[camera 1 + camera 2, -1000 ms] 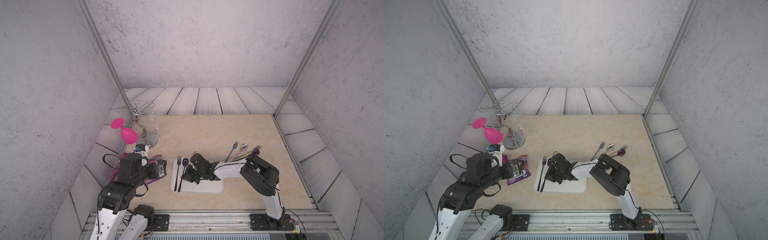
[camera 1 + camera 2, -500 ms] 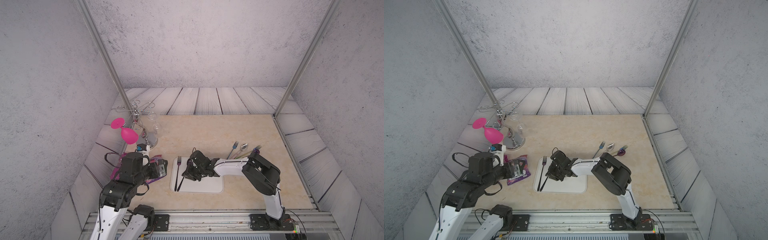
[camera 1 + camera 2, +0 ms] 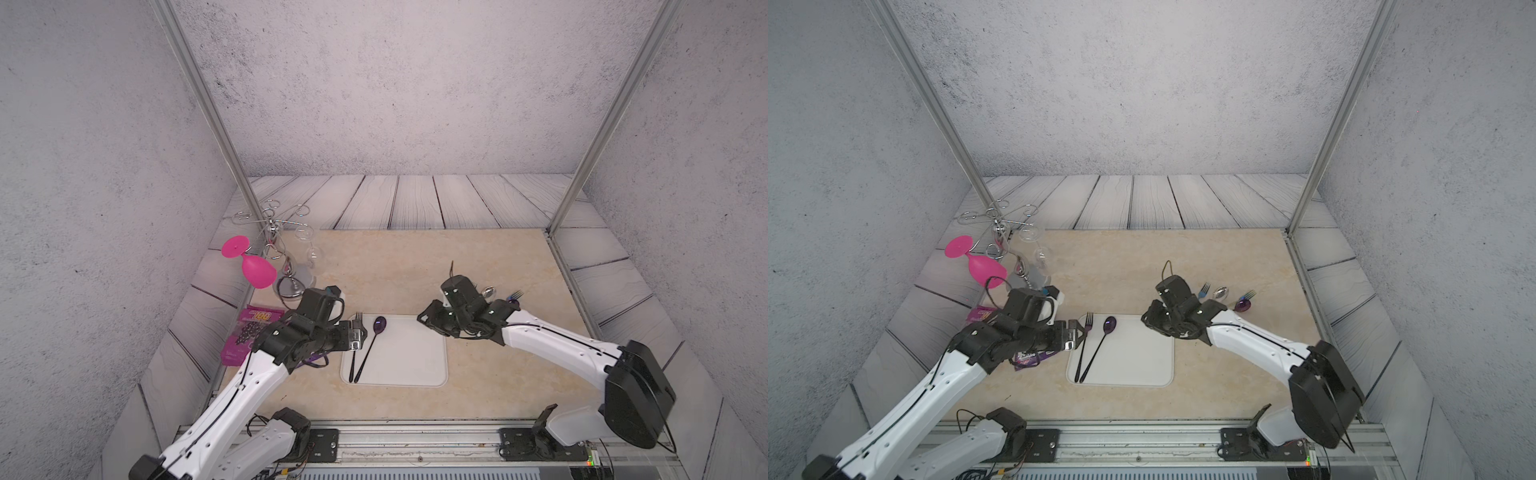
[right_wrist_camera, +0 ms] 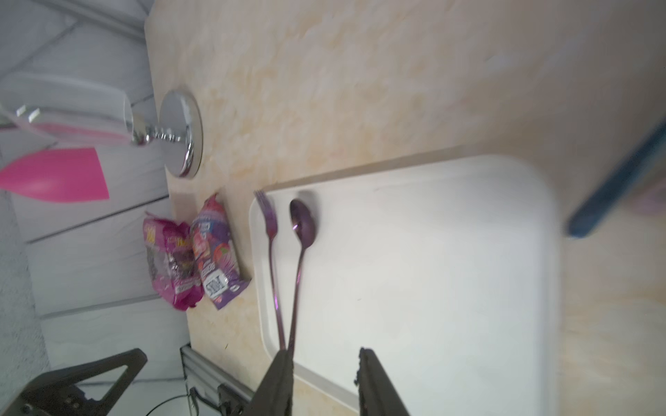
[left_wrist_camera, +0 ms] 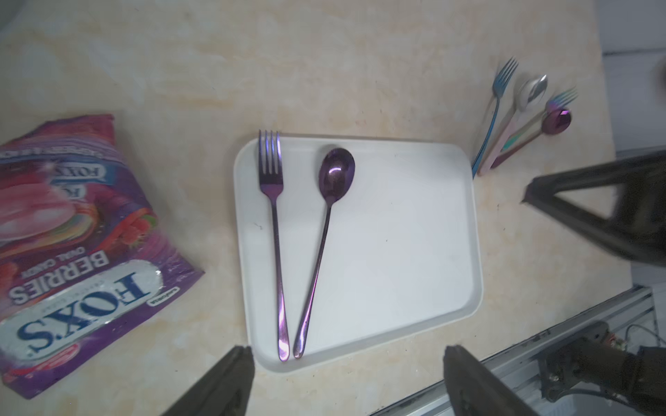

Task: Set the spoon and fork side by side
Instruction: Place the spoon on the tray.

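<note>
With the right jaws drawn off to 3 o'clock of the tray [image 3: 409,357], part-spread and empty, the spoon [image 3: 369,350] now lies freed at 3 o'clock of the fork [image 3: 353,362], so the task looks done; the left jaws hover spread, empty.

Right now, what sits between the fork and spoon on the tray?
Nothing: bare white tray between fork and spoon, narrowing toward their handle ends; the left wrist view shows it.
</note>
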Controlling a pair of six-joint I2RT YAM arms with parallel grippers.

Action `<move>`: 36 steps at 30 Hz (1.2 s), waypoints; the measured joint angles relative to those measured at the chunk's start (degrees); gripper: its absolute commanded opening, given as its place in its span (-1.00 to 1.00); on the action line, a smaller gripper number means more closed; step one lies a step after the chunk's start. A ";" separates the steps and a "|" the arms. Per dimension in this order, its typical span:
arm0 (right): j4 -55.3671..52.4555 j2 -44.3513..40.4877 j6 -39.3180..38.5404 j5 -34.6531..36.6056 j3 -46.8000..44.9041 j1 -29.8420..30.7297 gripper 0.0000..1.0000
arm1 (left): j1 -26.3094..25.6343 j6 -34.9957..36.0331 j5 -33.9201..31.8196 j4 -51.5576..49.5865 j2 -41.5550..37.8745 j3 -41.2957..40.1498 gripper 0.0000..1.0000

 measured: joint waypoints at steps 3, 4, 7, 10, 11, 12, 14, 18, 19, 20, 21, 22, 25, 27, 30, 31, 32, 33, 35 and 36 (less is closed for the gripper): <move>-4.04 -4.98 -6.03 1.05 -2.36 -5.84 -0.33 | -3.37 0.61 -3.06 0.70 10.34 2.47 0.36; -5.20 -6.14 -7.91 1.16 -2.62 -6.93 -0.33 | -4.07 0.85 -4.17 1.09 13.25 3.06 0.28; -7.91 -9.07 -13.27 1.01 -2.67 -9.44 -0.33 | -5.53 1.70 -7.30 2.54 20.79 3.93 0.08; -9.51 -10.97 -17.29 0.20 -2.69 -11.63 -0.33 | -6.03 2.75 -9.46 3.54 26.29 4.57 -0.12; -9.81 -11.30 -18.12 -0.09 -2.78 -12.31 -0.33 | -6.05 3.06 -10.19 3.78 27.98 4.96 -0.19; -9.97 -11.52 -18.91 -0.46 -2.95 -12.90 -0.33 | -6.05 3.43 -10.71 4.02 29.27 5.33 -0.23; -10.25 -11.82 -19.93 -1.22 -3.65 -13.92 -0.33 | -6.03 4.17 -11.21 4.74 31.23 5.88 -0.24; -10.93 -11.89 -21.07 -2.58 -5.25 -14.97 -0.35 | -6.05 4.59 -9.99 6.73 31.95 5.88 -0.24; -11.17 -11.89 -21.24 -2.91 -5.42 -15.08 -0.35 | -6.05 4.61 -9.70 7.37 32.06 5.88 -0.24; -11.32 -11.89 -21.35 -3.26 -5.46 -15.17 -0.35 | -6.05 4.61 -9.35 8.04 32.33 5.88 -0.24; -11.45 -11.87 -21.44 -3.67 -5.46 -15.21 -0.35 | -6.05 4.61 -9.09 8.55 32.74 5.88 -0.24; -11.50 -11.87 -21.51 -3.98 -5.46 -15.28 -0.35 | -6.05 4.61 -8.76 9.07 33.42 5.88 -0.24; -11.50 -11.74 -21.51 -4.55 -5.46 -15.28 -0.36 | -6.05 4.63 -8.17 10.40 35.87 5.88 -0.24; -11.47 -11.74 -21.51 -4.96 -5.46 -15.34 -0.36 | -6.05 4.66 -7.98 10.86 37.40 5.88 -0.24; -11.47 -11.74 -21.49 -5.18 -5.49 -15.39 -0.36 | -6.05 4.57 -8.07 11.23 38.64 5.88 -0.27; -11.47 -11.74 -21.49 -5.22 -5.53 -15.39 -0.36 | -6.05 4.55 -8.22 11.28 38.64 5.88 -0.29; -11.47 -11.74 -21.49 -5.27 -5.57 -15.39 -0.37 | -6.05 4.46 -8.37 11.45 38.64 5.88 -0.31; -11.45 -11.74 -21.49 -5.35 -5.68 -15.39 -0.37 | -6.05 4.37 -8.48 11.67 38.71 5.88 -0.34; -11.45 -11.74 -21.44 -5.42 -6.03 -15.39 -0.38 | -6.05 3.98 -8.76 11.98 39.19 5.88 -0.43; -11.47 -11.74 -21.42 -5.42 -6.25 -15.39 -0.39 | -6.05 3.69 -8.87 12.11 39.56 5.88 -0.46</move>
